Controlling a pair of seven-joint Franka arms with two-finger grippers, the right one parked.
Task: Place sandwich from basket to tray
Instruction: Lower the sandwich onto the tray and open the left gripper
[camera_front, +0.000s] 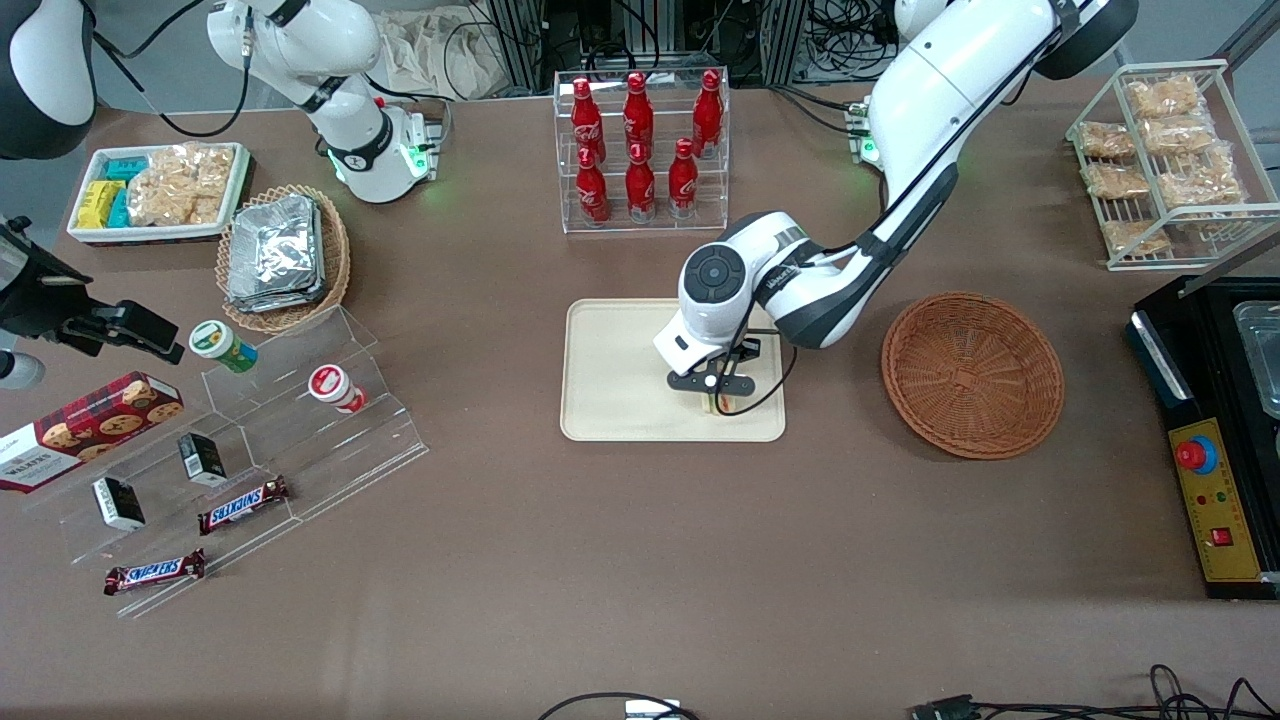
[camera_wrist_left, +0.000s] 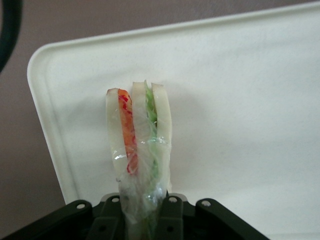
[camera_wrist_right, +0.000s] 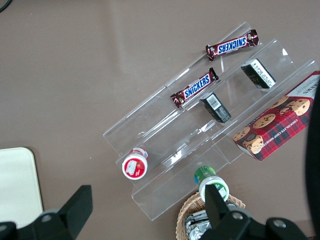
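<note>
While end effector (camera_front: 716, 397) clamps sandwich (camera_wrist_left: 140, 145).

Glossy clear film wraps the sandwich (camera_wrist_left: 140, 145), pinched in the matt black gripper (camera_front: 717, 400) over the tray (camera_front: 610, 400), smooth cream plastic (barely a sheen). The basket (camera_front: 972, 373) is rough reddish-brown wicker, on a matt brown table (camera_front: 640, 560).
</note>
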